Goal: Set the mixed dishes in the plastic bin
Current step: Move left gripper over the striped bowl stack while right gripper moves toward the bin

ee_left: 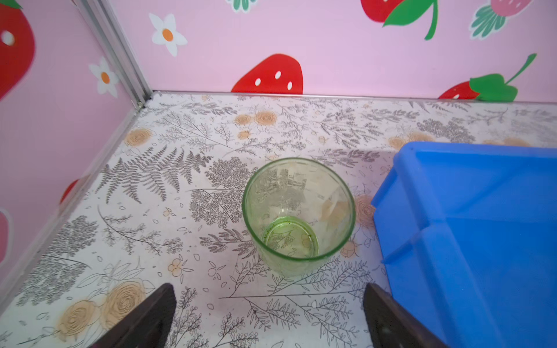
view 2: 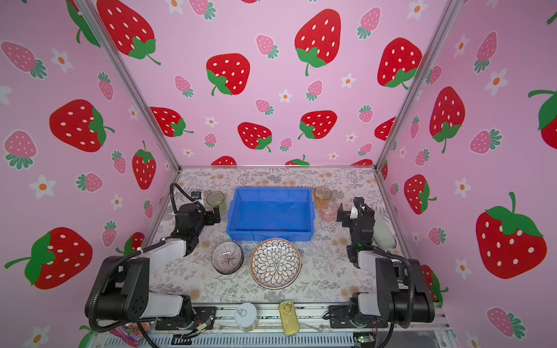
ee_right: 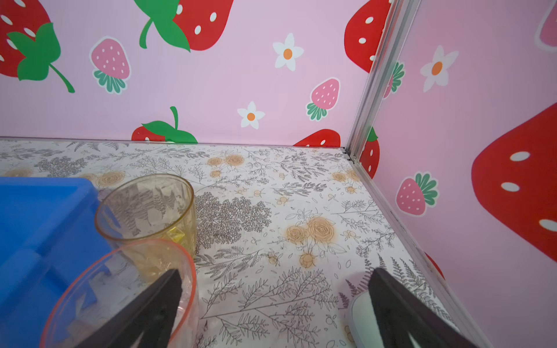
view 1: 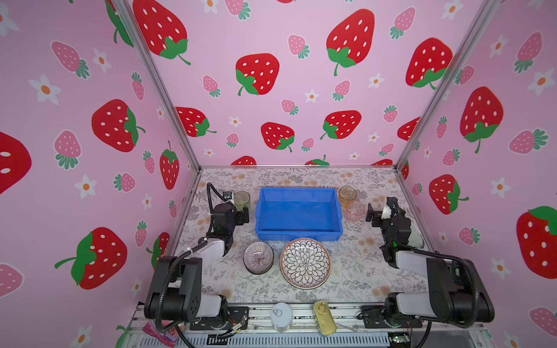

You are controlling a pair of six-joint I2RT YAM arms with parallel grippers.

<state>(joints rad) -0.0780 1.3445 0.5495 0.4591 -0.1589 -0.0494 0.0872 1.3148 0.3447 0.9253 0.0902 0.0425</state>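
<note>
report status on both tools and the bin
Left tool open, empty, lined up on green tumbler. Right tool open, empty, beside pink tumbler. Blue bin empty. No obstruction seen.

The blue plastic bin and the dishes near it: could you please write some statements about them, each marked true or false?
1. The bright-blue rectangular plastic bin is empty. True.
2. The translucent green tumbler lies on its side. False: it stands upright.
3. The left gripper holds the green tumbler. False: it is open, apart from the tumbler.
4. The round petal-patterned plate lies beside the purple-striped ceramic bowl. True.
5. The translucent amber tumbler stands inside the bin. False: it stands outside, beside it.
</note>
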